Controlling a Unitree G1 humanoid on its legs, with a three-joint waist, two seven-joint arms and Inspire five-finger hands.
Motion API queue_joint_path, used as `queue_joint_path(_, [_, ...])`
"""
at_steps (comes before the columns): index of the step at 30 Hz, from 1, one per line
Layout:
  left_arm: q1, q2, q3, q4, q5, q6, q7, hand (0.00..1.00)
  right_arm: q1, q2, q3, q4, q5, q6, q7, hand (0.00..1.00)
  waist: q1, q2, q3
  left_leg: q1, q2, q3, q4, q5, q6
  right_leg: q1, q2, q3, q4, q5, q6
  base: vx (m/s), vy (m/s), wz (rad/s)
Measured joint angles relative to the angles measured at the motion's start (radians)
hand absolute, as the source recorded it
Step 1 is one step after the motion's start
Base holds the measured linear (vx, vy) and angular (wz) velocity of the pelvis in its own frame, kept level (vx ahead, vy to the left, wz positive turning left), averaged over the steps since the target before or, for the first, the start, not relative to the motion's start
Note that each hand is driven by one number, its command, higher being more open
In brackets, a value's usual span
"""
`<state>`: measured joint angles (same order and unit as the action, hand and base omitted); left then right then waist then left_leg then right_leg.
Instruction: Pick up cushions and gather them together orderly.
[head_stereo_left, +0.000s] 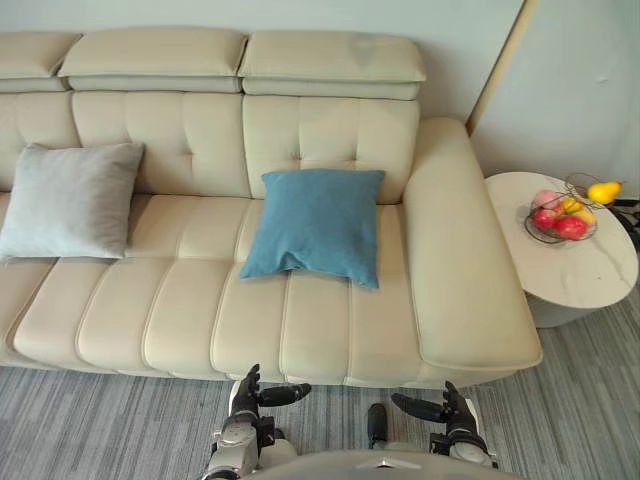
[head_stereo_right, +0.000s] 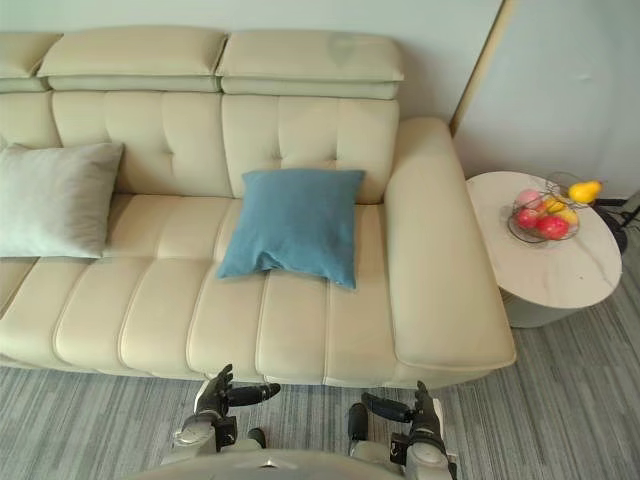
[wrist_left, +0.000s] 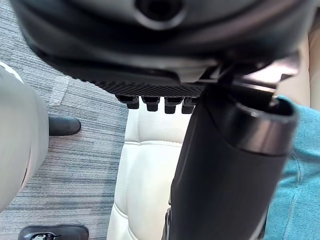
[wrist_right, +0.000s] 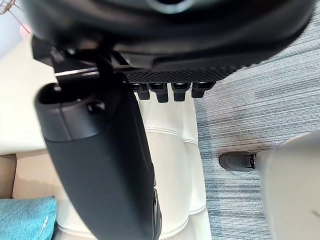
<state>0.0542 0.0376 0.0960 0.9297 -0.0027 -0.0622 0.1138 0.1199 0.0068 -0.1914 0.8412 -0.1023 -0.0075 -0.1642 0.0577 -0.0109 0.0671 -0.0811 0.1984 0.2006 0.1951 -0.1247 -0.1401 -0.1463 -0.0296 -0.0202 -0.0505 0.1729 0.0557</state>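
A blue cushion (head_stereo_left: 318, 222) leans against the backrest on the right half of the beige sofa (head_stereo_left: 200, 310). A grey cushion (head_stereo_left: 70, 198) leans further left on the sofa, well apart from the blue one. My left hand (head_stereo_left: 247, 393) and right hand (head_stereo_left: 455, 405) hover low over the carpet just in front of the sofa's front edge. Both are open and hold nothing, thumbs pointing toward each other. In the left wrist view the thumb (wrist_left: 225, 175) stands before the seat and a strip of blue cushion (wrist_left: 295, 200). The right wrist view shows a corner of that cushion (wrist_right: 25, 220).
A round white side table (head_stereo_left: 590, 270) stands right of the sofa's armrest (head_stereo_left: 460, 250), carrying a wire basket of fruit (head_stereo_left: 560, 215) and a yellow pear (head_stereo_left: 603, 190). Grey striped carpet (head_stereo_left: 100, 420) runs along the sofa's front. The wall is behind the sofa.
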Motion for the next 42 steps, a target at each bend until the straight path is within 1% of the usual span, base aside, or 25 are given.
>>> queue_joint_path(2, [-0.014,0.006,0.001,-0.002,0.01,0.0,0.002,1.0,-0.01,0.0,0.019,0.001,-0.014,0.002,-0.002,1.0,0.0,-0.01,0.003,-0.027,0.009,0.01,0.033,-0.008,0.008,-0.027,0.002,0.001,0.011,0.018,0.026,-0.13,0.0,-0.36])
queue_joint_path(3, [-0.039,-0.003,0.016,0.0,0.014,0.001,0.008,1.0,-0.053,0.0,0.031,0.012,-0.016,0.005,-0.002,1.0,0.017,0.009,0.015,-0.062,0.062,0.028,0.043,0.003,0.01,-0.095,0.01,-0.039,0.177,-0.073,0.015,-0.15,-0.039,-0.27])
queue_joint_path(4, [-0.05,-0.001,0.021,-0.001,0.015,0.002,0.009,1.0,-0.062,0.006,0.032,0.021,-0.016,0.008,-0.002,1.0,0.017,0.003,0.018,-0.067,0.065,0.016,0.055,0.011,0.004,-0.146,-0.027,-0.091,0.446,-0.224,-0.019,-0.1,-0.072,-0.12])
queue_joint_path(5, [-0.05,-0.001,0.023,-0.003,0.015,0.002,0.01,1.0,-0.061,0.009,0.032,0.024,-0.017,0.007,-0.002,1.0,0.018,-0.002,0.018,-0.069,0.061,0.007,0.063,0.012,0.004,-0.149,-0.044,-0.1,0.503,-0.25,-0.003,-0.04,-0.09,0.34])
queue_joint_path(6, [-0.052,0.006,0.039,-0.005,0.015,0.002,0.012,1.0,-0.061,0.022,0.033,0.042,-0.017,0.007,-0.002,1.0,0.016,-0.028,0.018,-0.084,0.052,-0.009,0.098,0.011,0.005,-0.153,-0.078,-0.101,0.595,-0.303,0.037,-0.05,-0.147,0.46])
queue_joint_path(8, [-0.062,0.008,0.054,-0.004,0.014,0.006,0.012,1.0,-0.065,0.027,0.032,0.048,-0.017,0.007,-0.003,1.0,0.02,-0.034,0.017,-0.111,0.05,-0.025,0.112,0.015,0.012,-0.15,-0.058,-0.118,0.57,-0.3,0.05,-0.16,-0.235,0.32])
queue_joint_path(9, [-0.057,-0.016,0.076,-0.003,0.013,0.003,0.01,1.0,-0.075,0.025,0.031,0.05,-0.019,0.007,-0.013,1.0,0.049,-0.017,0.011,-0.117,0.078,-0.018,0.07,0.054,-0.02,-0.115,-0.046,-0.102,0.567,-0.377,0.061,-0.16,-0.287,0.19])
queue_joint_path(10, [-0.061,-0.011,0.073,-0.003,0.013,0.003,0.013,1.0,-0.085,0.035,0.036,0.051,-0.024,0.008,-0.015,1.0,0.046,-0.05,0.024,-0.126,0.049,-0.024,0.078,0.071,-0.019,-0.1,-0.077,-0.102,0.609,-0.445,0.044,-0.13,-0.27,0.24])
queue_joint_path(11, [-0.063,-0.007,0.072,-0.002,0.013,0.003,0.014,1.0,-0.092,0.036,0.04,0.052,-0.024,0.008,-0.015,1.0,0.047,-0.062,0.028,-0.132,0.04,-0.03,0.082,0.076,-0.022,-0.081,-0.073,-0.102,0.567,-0.471,0.01,-0.17,-0.217,0.28])
queue_joint_path(12, [-0.055,-0.013,0.072,0.003,0.013,0.007,0.015,1.0,-0.107,0.026,0.04,0.054,-0.025,0.008,-0.016,1.0,0.05,-0.026,0.04,-0.148,0.069,-0.051,0.086,0.091,-0.018,-0.072,-0.034,-0.117,0.528,-0.441,-0.015,-0.23,-0.184,0.08])
queue_joint_path(13, [-0.037,-0.023,0.066,0.002,0.012,0.008,0.012,1.0,-0.112,0.023,0.046,0.051,-0.024,0.005,-0.024,1.0,0.054,-0.004,0.037,-0.155,0.093,-0.058,0.072,0.108,-0.019,-0.064,-0.004,-0.128,0.491,-0.414,-0.033,-0.23,-0.151,0.08])
queue_joint_path(14, [-0.032,-0.023,0.064,0.004,0.012,0.008,0.011,1.0,-0.11,0.021,0.055,0.048,-0.024,0.004,-0.033,1.0,0.055,0.007,0.035,-0.156,0.104,-0.07,0.052,0.129,-0.015,-0.059,0.013,-0.14,0.472,-0.399,-0.043,-0.19,-0.12,0.08])
queue_joint_path(15, [-0.032,-0.023,0.063,0.004,0.012,0.008,0.011,1.0,-0.106,0.02,0.056,0.047,-0.024,0.004,-0.037,1.0,0.054,0.007,0.035,-0.155,0.109,-0.072,0.041,0.14,-0.016,-0.058,0.017,-0.146,0.47,-0.396,-0.047,-0.13,-0.086,0.23])
queue_joint_path(18, [-0.029,-0.024,0.036,0.004,0.013,0.007,0.01,1.0,-0.089,0.015,0.057,0.049,-0.023,0.005,-0.046,1.0,0.048,0.019,0.043,-0.155,0.115,-0.061,-0.02,0.239,-0.036,-0.058,0.021,-0.196,0.467,-0.379,-0.068,-0.17,-0.083,0.38])
queue_joint_path(20, [-0.036,-0.026,0.033,0.001,0.016,0.006,0.012,1.0,-0.086,0.008,0.06,0.051,-0.022,0.006,-0.047,1.0,0.046,0.023,0.046,-0.163,0.108,-0.054,-0.055,0.284,-0.023,-0.059,0.015,-0.233,0.436,-0.349,-0.09,-0.16,-0.024,0.41])
queue_joint_path(21, [-0.039,-0.027,0.033,-0.001,0.017,0.006,0.012,1.0,-0.086,0.008,0.059,0.053,-0.022,0.006,-0.047,1.0,0.045,0.022,0.049,-0.173,0.105,-0.057,-0.025,0.261,-0.016,-0.06,0.01,-0.244,0.436,-0.345,-0.096,-0.18,0.025,0.54])
queue_joint_path(23, [-0.049,-0.026,0.03,-0.007,0.039,0.005,0.012,1.0,-0.086,0.003,0.056,0.069,-0.022,0.007,-0.05,1.0,0.04,-0.001,0.059,-0.197,0.039,-0.082,0.21,0.082,0.007,-0.056,-0.045,-0.267,0.43,-0.327,-0.096,-0.18,0.103,0.49])
queue_joint_path(25, [-0.043,-0.035,0.03,-0.003,0.053,0.007,0.011,1.0,-0.086,0.0,0.055,0.076,-0.021,0.007,-0.049,1.0,0.034,0.01,0.053,-0.169,0.02,-0.082,0.299,-0.043,0.027,-0.053,-0.05,-0.271,0.386,-0.287,-0.083,-0.12,0.181,0.16])
queue_joint_path(26, [-0.037,-0.042,0.031,-0.001,0.055,0.008,0.01,1.0,-0.084,0.003,0.053,0.082,-0.021,0.008,-0.045,1.0,0.032,0.019,0.049,-0.134,0.018,-0.08,0.271,-0.093,0.032,-0.053,-0.046,-0.268,0.374,-0.273,-0.068,-0.1,0.205,0.01])
queue_joint_path(27, [-0.037,-0.047,0.033,-0.001,0.055,0.008,0.01,1.0,-0.084,0.001,0.052,0.086,-0.021,0.008,-0.044,1.0,0.032,0.021,0.049,-0.125,0.016,-0.079,0.244,-0.103,0.038,-0.053,-0.044,-0.266,0.374,-0.27,-0.057,-0.11,0.191,-0.06])
queue_joint_path(29, [-0.029,-0.02,0.047,0.013,0.055,0.012,0.015,1.0,-0.073,0.056,0.029,0.112,-0.001,0.021,-0.025,1.0,0.03,-0.015,0.034,-0.086,-0.024,-0.042,0.183,-0.083,0.056,-0.026,-0.064,-0.236,0.308,-0.219,-0.018,-0.08,0.147,-0.19])
queue_joint_path(31, [-0.018,-0.023,0.046,0.019,0.055,0.014,0.015,1.0,-0.061,0.056,0.001,0.113,0.029,0.021,-0.02,1.0,0.025,-0.013,0.013,-0.057,-0.049,-0.024,0.134,-0.071,0.073,0.01,-0.073,-0.22,0.237,-0.178,-0.007,-0.02,0.125,-0.13])
queue_joint_path(36, [0.001,-0.028,0.047,0.055,0.076,0.02,0.009,1.0,-0.048,0.059,-0.096,0.117,0.065,0.021,-0.02,1.0,0.013,0.002,-0.036,0.007,-0.082,0.005,0.05,-0.049,0.085,0.067,-0.075,-0.188,0.125,-0.126,0.006,0.06,0.058,-0.11])
queue_joint_path(37, [-0.001,-0.018,0.087,0.117,0.091,0.021,-0.004,1.0,-0.056,0.022,-0.143,0.177,0.065,0.025,-0.019,1.0,0.012,-0.001,-0.026,0.134,-0.122,-0.008,-0.083,-0.024,0.093,0.159,-0.069,-0.164,0.029,-0.115,-0.005,0.05,0.004,-0.09])
queue_joint_path(42, [-0.001,-0.018,0.087,0.117,0.091,0.021,-0.004,1.0,-0.056,0.022,-0.143,0.177,0.065,0.025,-0.019,1.0,0.012,-0.001,-0.026,0.134,-0.122,-0.008,-0.083,-0.024,0.093,0.159,-0.069,-0.164,0.029,-0.115,-0.005,0.0,0.0,0.0])
